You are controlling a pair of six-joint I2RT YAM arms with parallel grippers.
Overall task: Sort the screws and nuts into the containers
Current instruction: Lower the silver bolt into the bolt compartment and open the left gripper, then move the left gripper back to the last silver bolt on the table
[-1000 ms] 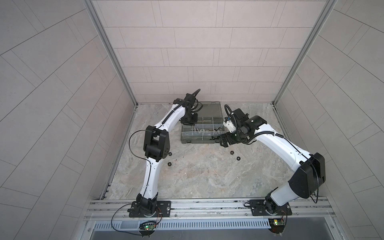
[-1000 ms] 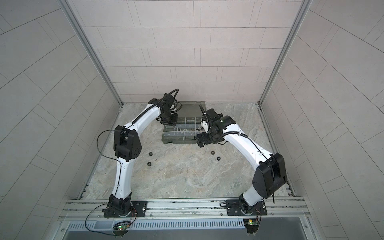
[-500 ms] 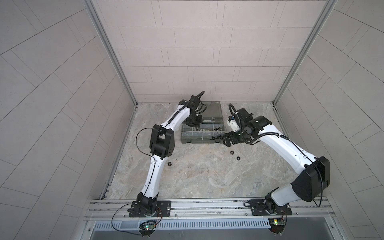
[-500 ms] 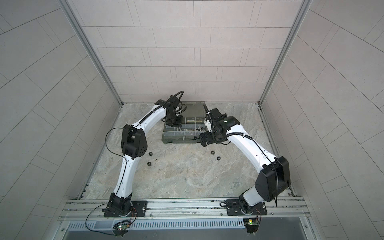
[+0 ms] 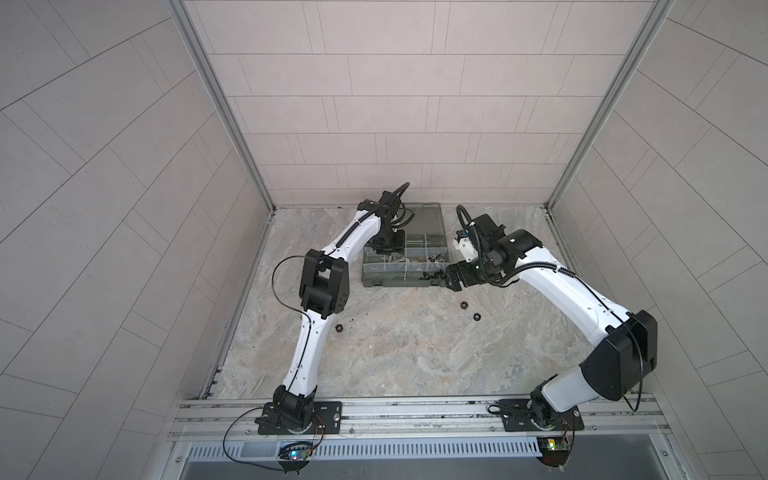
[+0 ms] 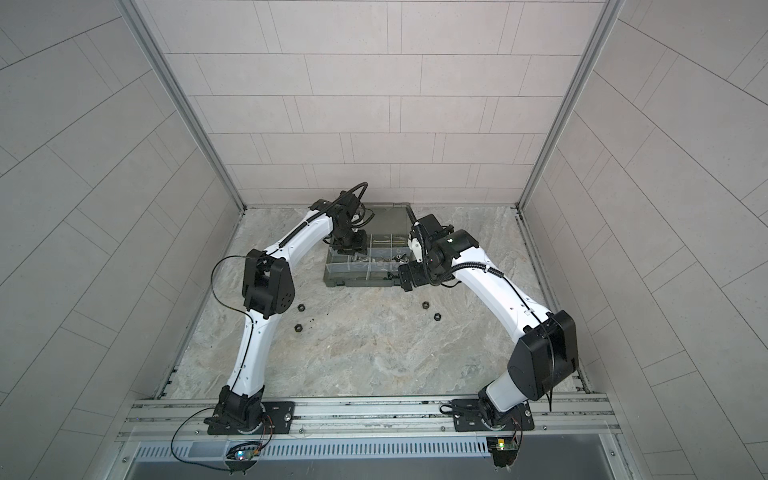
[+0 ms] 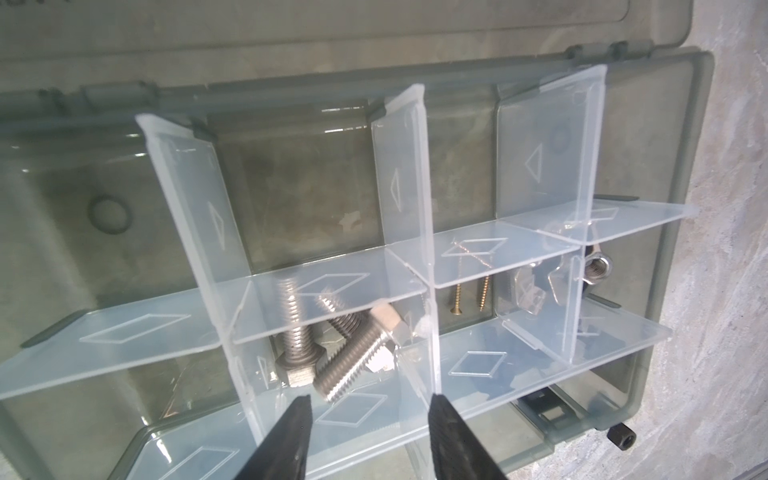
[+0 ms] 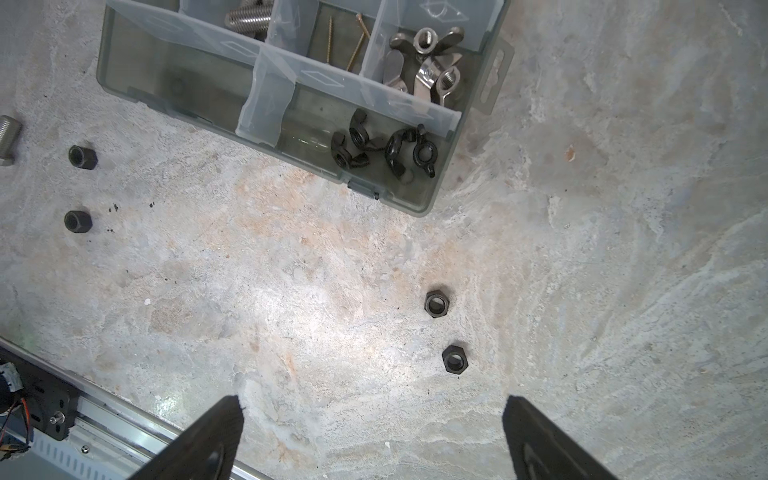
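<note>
Now, in a top view, the left end effector (image 5: 385,246) hangs over the organizer case (image 5: 395,283). Left wrist: its jaws have just spread, empty, above silver bolts (image 7: 353,353) lying in their compartment, so a drop looks finished. Right wrist: the right end effector (image 8: 372,405) is spread wide, empty, near two hex nuts (image 8: 435,304) on the bench (image 8: 291,270).

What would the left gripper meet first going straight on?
Most likely the bolts lying just ahead of the left gripper; its finger may clip the clear divider first, depth unclear.
</note>
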